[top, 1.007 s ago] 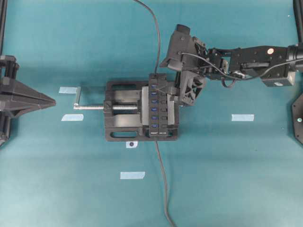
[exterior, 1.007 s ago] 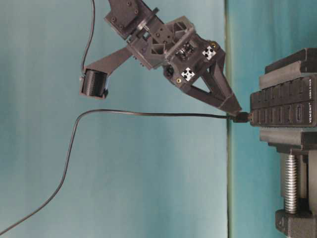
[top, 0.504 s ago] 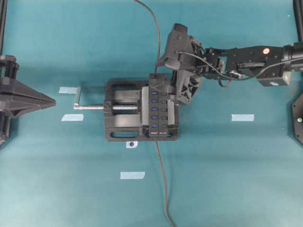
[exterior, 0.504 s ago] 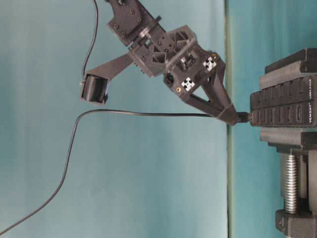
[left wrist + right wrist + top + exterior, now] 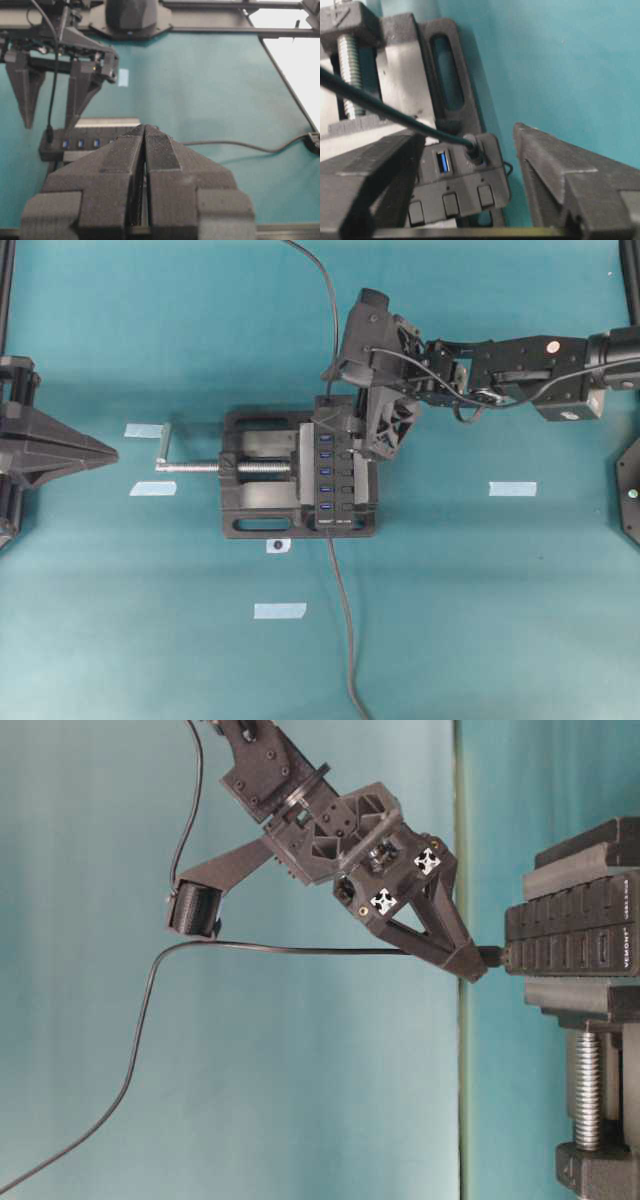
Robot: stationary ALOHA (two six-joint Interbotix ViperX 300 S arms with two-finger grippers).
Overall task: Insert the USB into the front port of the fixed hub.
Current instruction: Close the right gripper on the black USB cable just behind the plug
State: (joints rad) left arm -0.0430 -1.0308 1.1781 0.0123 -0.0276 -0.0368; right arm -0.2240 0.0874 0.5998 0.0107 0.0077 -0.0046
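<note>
The fixed hub (image 5: 328,475) is a black bar with blue sockets, clamped in a vise. The USB (image 5: 474,149), a small black plug on a thin dark cable (image 5: 330,320), sits in the socket at the hub's far end (image 5: 492,957). My right gripper (image 5: 467,132) is open and straddles that end of the hub, one finger on each side of the plug, with gaps to it. In the overhead view the right gripper (image 5: 352,425) covers the plug. My left gripper (image 5: 145,127) is shut and empty, resting far left (image 5: 110,453).
The black vise (image 5: 255,510) holds the hub, its silver screw handle (image 5: 165,445) pointing left. The hub's own cable (image 5: 345,640) runs off toward the near edge. Several pale tape marks (image 5: 512,488) lie on the teal table.
My right gripper has shifted slightly left over the hub's far end, and the fingers still flank the plug. Its jaws have narrowed slightly. The left arm has not moved.
</note>
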